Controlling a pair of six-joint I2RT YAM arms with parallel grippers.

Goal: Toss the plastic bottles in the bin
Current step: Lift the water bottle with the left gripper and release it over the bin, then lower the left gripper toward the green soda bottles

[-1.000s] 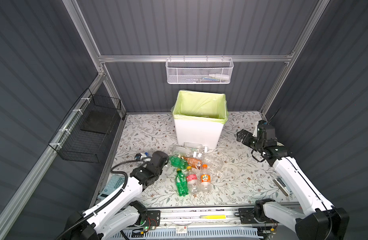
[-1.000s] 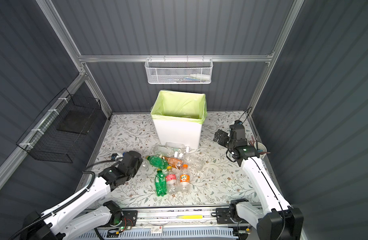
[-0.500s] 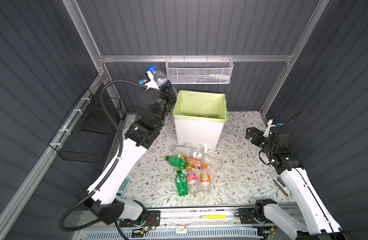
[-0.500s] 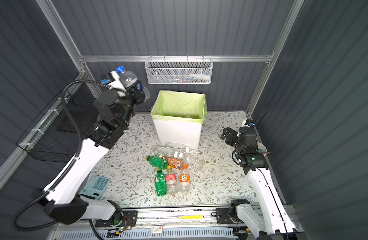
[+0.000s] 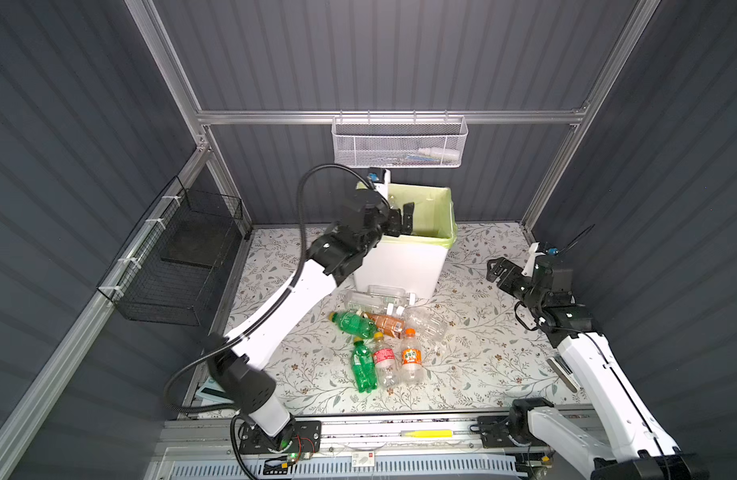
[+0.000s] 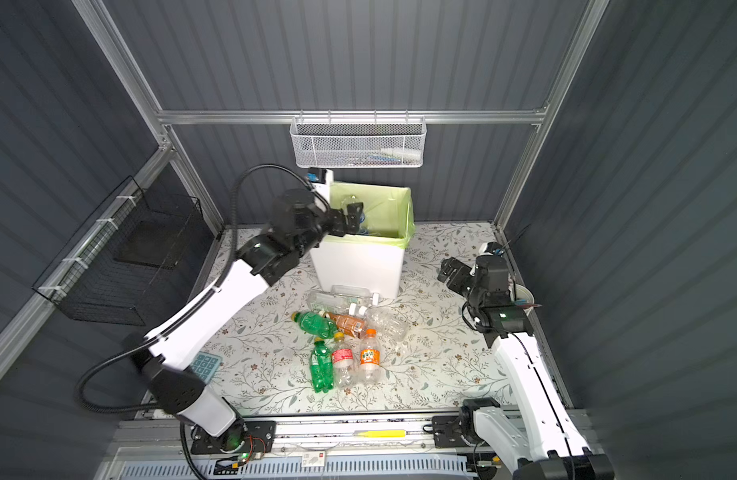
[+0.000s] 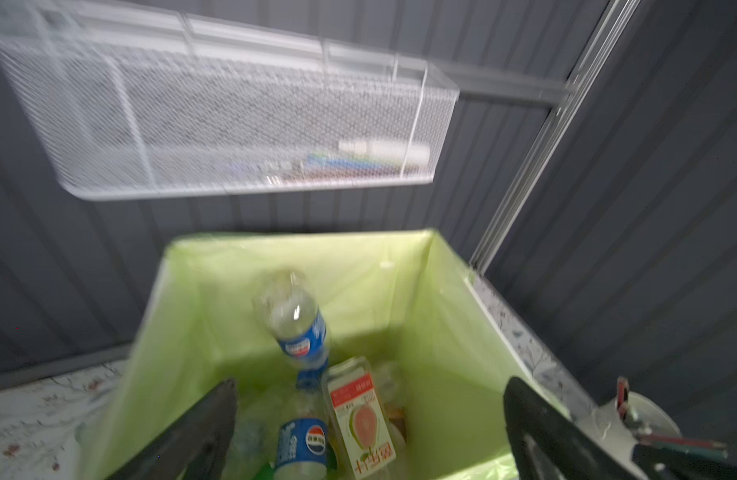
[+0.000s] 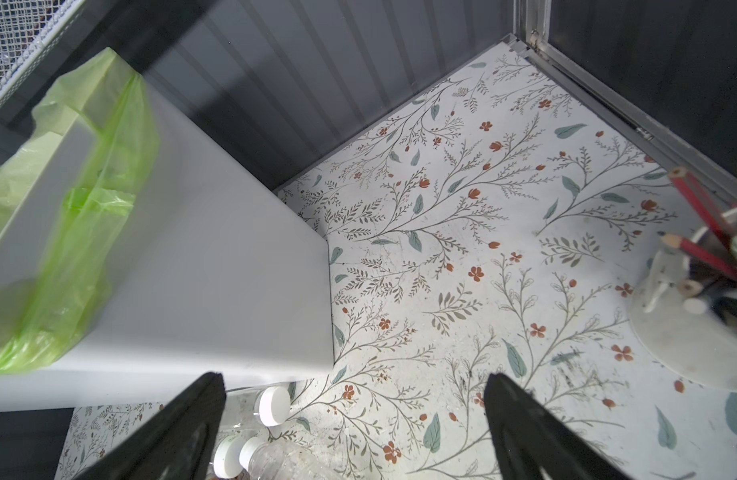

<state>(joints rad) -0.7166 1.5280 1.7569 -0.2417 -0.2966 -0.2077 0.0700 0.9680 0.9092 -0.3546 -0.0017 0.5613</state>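
My left gripper (image 5: 402, 216) (image 6: 352, 216) (image 7: 369, 395) is open over the near left rim of the bin (image 5: 400, 266) (image 6: 358, 266) (image 7: 184, 299), a white basket with a lime bag. A clear blue-labelled bottle (image 7: 296, 328) is cap down inside the bin, free of my fingers. Under it lie another blue-labelled bottle (image 7: 304, 444) and a red-and-white labelled one (image 7: 362, 419). Several bottles lie on the table in front of the bin: green (image 5: 363, 365), red-labelled (image 5: 384, 358), orange (image 5: 411, 357), brown (image 5: 385, 322), clear (image 5: 427, 324). My right gripper (image 5: 496, 270) (image 6: 448, 270) (image 8: 354, 399) hangs open right of the bin (image 8: 192, 249).
A white mesh basket (image 5: 398, 143) hangs on the back wall above the bin. A black wire basket (image 5: 179, 257) hangs on the left wall. A white cup of pens (image 6: 522, 296) (image 8: 691, 316) stands at the right edge. A calculator (image 6: 204, 365) lies under the left arm.
My left arm swung up from low over the table to over the bin's rim. Its jaws opened and the blue-labelled bottle left them into the bin. The right arm barely shifted.
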